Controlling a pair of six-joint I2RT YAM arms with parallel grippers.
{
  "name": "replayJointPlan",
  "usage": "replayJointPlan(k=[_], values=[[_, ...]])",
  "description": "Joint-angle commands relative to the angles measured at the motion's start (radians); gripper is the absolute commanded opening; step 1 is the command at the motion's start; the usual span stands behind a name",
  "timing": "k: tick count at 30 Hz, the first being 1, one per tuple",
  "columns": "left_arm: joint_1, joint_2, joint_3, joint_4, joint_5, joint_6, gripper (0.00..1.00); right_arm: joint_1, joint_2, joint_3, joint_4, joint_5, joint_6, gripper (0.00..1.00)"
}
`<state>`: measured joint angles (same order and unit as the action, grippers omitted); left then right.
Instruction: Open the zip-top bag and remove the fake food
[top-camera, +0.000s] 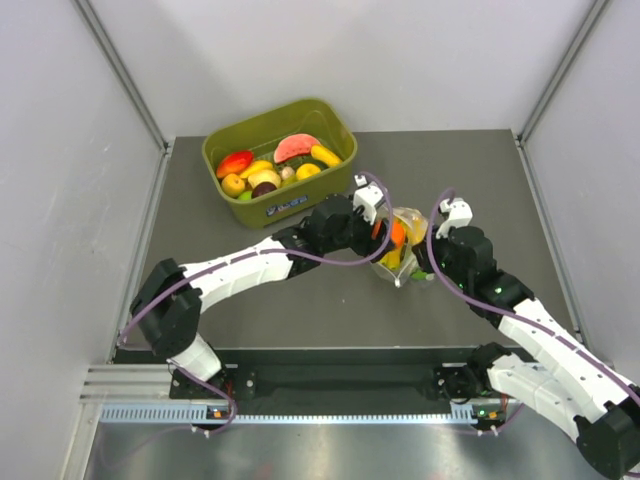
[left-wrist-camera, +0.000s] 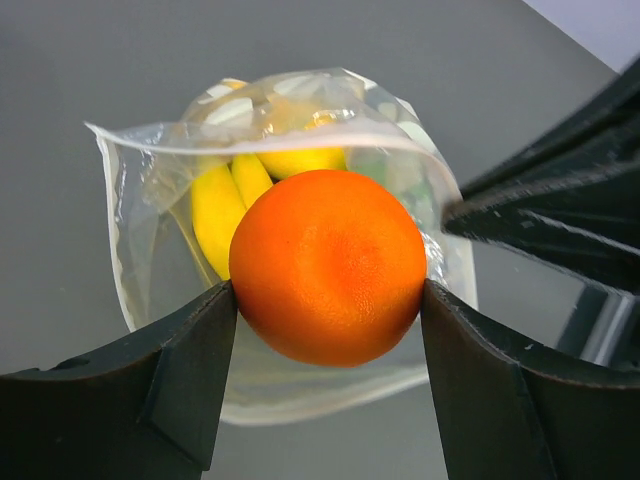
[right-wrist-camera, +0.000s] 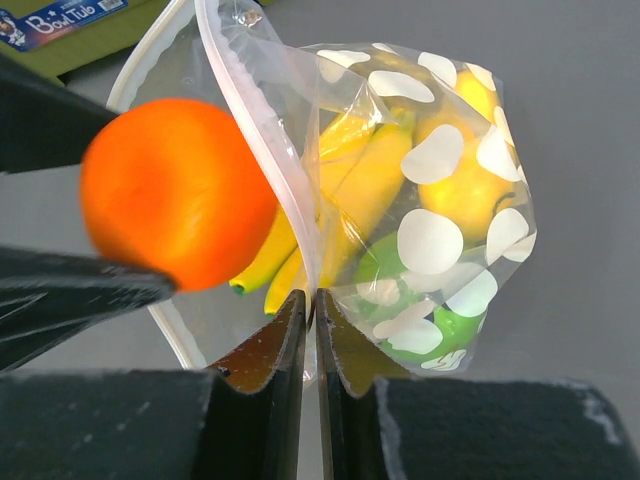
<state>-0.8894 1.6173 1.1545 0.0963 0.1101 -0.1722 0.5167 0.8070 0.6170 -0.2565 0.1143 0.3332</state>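
Two slips threaten: the glossy orange piece (left-wrist-camera: 330, 265) popping from the wide-set left fingers (left-wrist-camera: 150, 390) clamping it, or the zip-top bag (right-wrist-camera: 430, 240) sliding from the pinched-shut right fingers (right-wrist-camera: 265, 365).

The orange piece (left-wrist-camera: 328, 265) hides part of the yellow banana bunch (left-wrist-camera: 215, 210) in the zip-top bag (left-wrist-camera: 140, 260). The right wrist picture's top edge cuts off the olive-green tub (right-wrist-camera: 100, 38).

Olive-green tub (top-camera: 285, 207) on grey table (top-camera: 480, 180); watermelon slice (top-camera: 296, 147), dark purple fruit (top-camera: 264, 188) inside.
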Motion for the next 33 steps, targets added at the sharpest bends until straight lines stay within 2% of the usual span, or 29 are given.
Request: replayJointPlan(k=[1, 8, 12, 18, 22, 28, 33], values=[[0.006, -0.088, -0.013, -0.089, 0.062, -0.029, 0.00, -0.014, 0.000, 0.030, 0.016, 0.015, -0.011, 0.09], [0.017, -0.192, -0.045, -0.204, 0.109, -0.053, 0.00, -0.018, -0.003, 0.030, 0.017, 0.013, -0.013, 0.09], [0.073, -0.273, -0.108, -0.179, 0.131, -0.102, 0.00, -0.018, 0.000, 0.029, 0.017, 0.012, -0.016, 0.09], [0.245, -0.365, -0.124, -0.159, 0.183, -0.128, 0.00, -0.023, -0.003, 0.030, 0.013, 0.007, -0.019, 0.09], [0.374, -0.382, -0.090, -0.171, 0.122, -0.110, 0.00, -0.027, -0.006, 0.032, 0.010, 0.010, -0.023, 0.09], [0.538, -0.297, -0.015, -0.063, -0.032, -0.095, 0.00, -0.029, 0.012, 0.039, 0.016, -0.016, -0.022, 0.09], [0.627, -0.107, 0.122, -0.032, -0.089, -0.081, 0.00, -0.029, 0.008, 0.050, 0.005, -0.016, -0.026, 0.09]])
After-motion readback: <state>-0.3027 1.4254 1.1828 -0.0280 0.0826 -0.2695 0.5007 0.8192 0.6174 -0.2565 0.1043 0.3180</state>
